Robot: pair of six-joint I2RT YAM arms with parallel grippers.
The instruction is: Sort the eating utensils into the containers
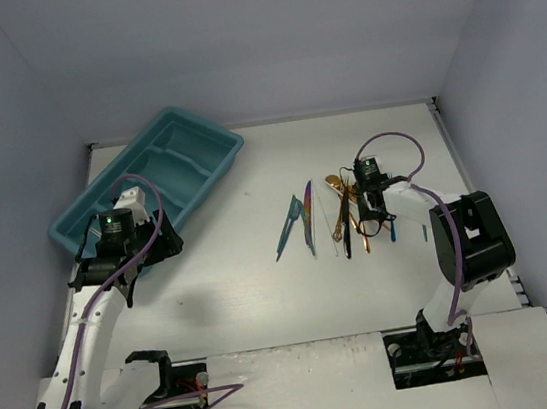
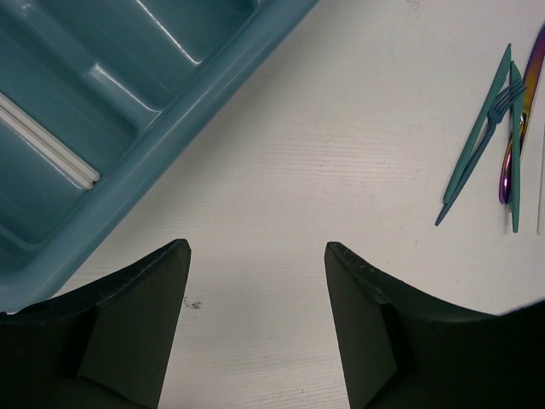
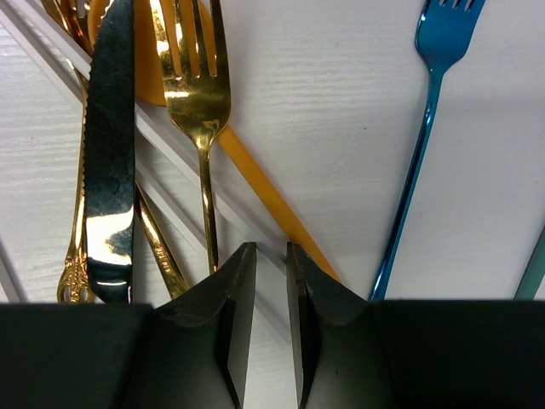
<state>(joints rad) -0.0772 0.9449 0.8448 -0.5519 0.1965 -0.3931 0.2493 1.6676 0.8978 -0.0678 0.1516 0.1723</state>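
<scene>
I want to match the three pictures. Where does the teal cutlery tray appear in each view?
Top external: the teal tray lies upper left, set diagonally on the white table.
Left wrist: the tray fills the upper left corner, its rim running diagonally.
Right wrist: not in it; only utensils on the table.
Shared landmark: the table shows in all three; the long teal utensil links top external and left wrist.

Gold, teal, purple utensils [image 1: 345, 210] lie loose, well R of teal tray [image 1: 186, 153]
</scene>
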